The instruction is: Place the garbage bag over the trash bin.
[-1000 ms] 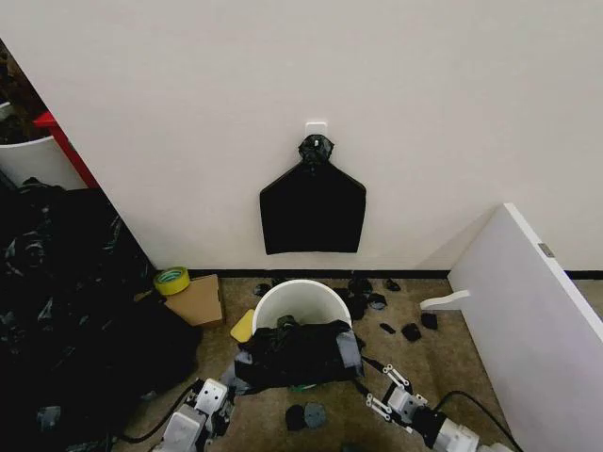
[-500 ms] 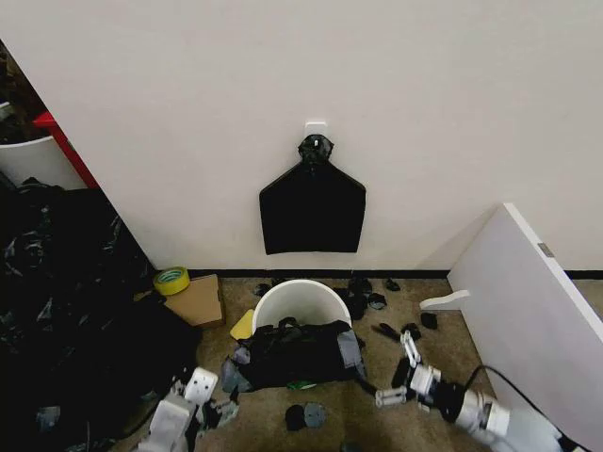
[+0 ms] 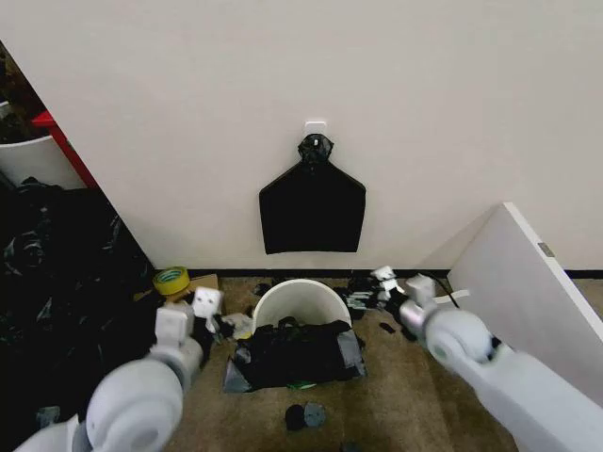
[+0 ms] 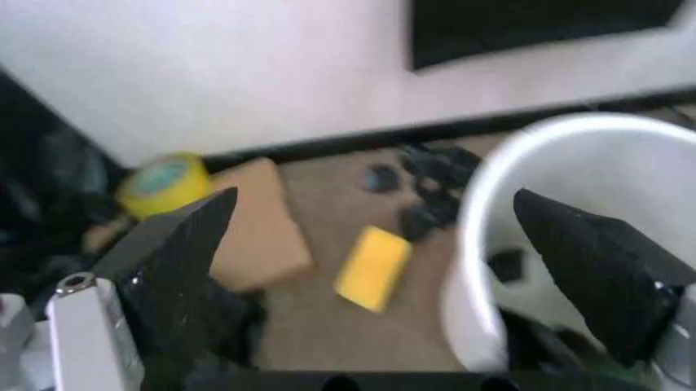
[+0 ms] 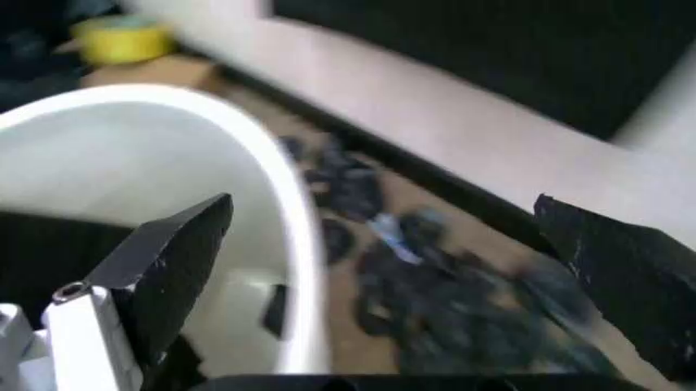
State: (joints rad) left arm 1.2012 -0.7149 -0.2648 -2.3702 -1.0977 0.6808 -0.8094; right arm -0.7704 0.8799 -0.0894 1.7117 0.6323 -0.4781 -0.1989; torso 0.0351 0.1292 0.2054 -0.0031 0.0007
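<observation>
Both pincers, left (image 3: 209, 303) and right (image 3: 384, 281), gape empty beside the bin (image 3: 300, 299), whose near rim carries the slumped bag (image 3: 297, 353), so it may slip off unanchored.

We find the trash bin (image 3: 301, 303) mouth open toward twelve o'clock, the garbage bag (image 3: 297, 354) draped over its six o'clock rim, a cardboard box (image 3: 185, 298) at nine, black scraps (image 3: 363, 294) at three.
</observation>
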